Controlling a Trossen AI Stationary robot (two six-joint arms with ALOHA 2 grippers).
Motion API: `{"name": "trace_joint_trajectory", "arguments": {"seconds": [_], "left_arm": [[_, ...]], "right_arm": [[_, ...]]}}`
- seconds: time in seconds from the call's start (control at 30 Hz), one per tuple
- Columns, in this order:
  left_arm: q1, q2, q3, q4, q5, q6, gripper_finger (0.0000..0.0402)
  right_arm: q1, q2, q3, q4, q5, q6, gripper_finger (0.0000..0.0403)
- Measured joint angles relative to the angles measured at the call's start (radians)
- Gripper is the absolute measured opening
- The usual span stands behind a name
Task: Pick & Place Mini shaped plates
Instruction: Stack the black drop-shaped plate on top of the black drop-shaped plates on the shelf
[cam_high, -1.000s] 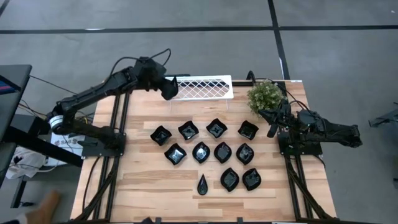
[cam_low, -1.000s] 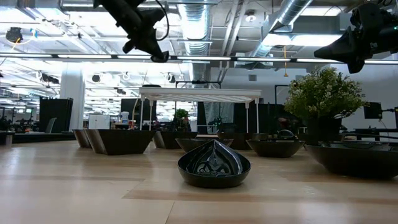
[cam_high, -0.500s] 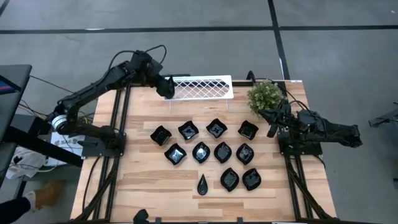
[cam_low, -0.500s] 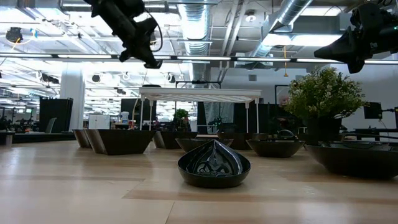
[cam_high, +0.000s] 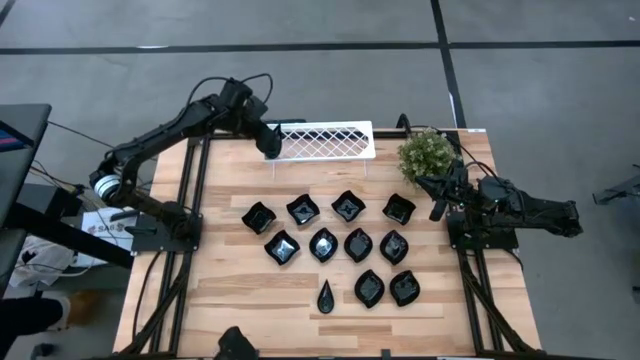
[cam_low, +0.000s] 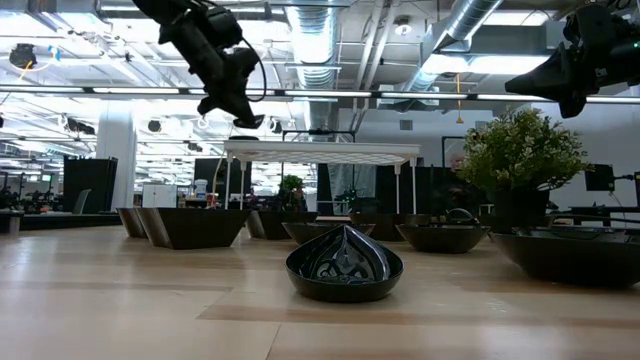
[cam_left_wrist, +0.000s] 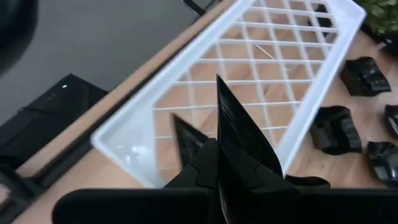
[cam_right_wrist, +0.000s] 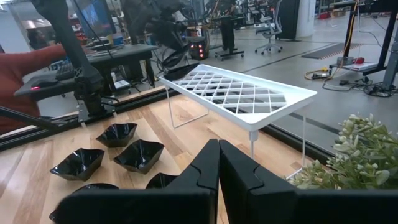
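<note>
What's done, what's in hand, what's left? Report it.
Done: no plate lies on the white rack yet. In hand: the left gripper holds one black plate at the rack's end. Left: eleven plates on the table; the right gripper waits by the plant.

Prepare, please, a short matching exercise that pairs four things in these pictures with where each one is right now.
Things:
1. left gripper
2. right gripper
3. green plant
4. teardrop plate

Places:
A. at the table's right edge, beside the plant
B. in the far right corner of the table
C. nearest the table's front edge, left of two other black plates
D. at the left end of the white wire rack, holding a black plate on edge

Pairs: 1-D, 2-A, 3-B, 4-C
</note>
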Motion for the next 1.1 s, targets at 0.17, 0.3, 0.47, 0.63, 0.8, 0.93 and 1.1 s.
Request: {"name": "trace_joint_trajectory", "arguments": {"seconds": [0.17,0.3,0.47,0.63,0.8,0.93,1.1], "left_arm": [[0.033,0.000,0.001,-0.011,0.001,0.017,0.0006],[0.029,0.000,-0.009,-0.010,0.003,0.029,0.0006],[0.024,0.001,-0.018,-0.001,0.004,0.043,0.0006],[0.025,0.008,-0.018,0.035,0.004,0.050,0.0006],[0.023,0.051,-0.018,0.038,0.003,0.065,0.0006],[0.023,0.062,-0.018,0.044,0.003,0.065,0.0006],[0.024,0.046,-0.018,0.046,0.003,0.064,0.0006]], "right_arm": [[0.000,0.000,0.000,0.000,0.000,0.000,0.0001],[0.000,0.000,0.000,0.000,0.000,-0.001,0.0001],[0.000,0.000,0.000,0.000,0.000,-0.002,0.0001],[0.000,0.000,0.000,0.000,0.000,-0.002,0.0001],[0.000,0.000,0.000,0.000,0.000,-0.002,0.0001],[0.000,0.000,0.000,0.000,0.000,-0.001,0.0001],[0.000,0.000,0.000,0.000,0.000,-0.001,0.0001]]}}
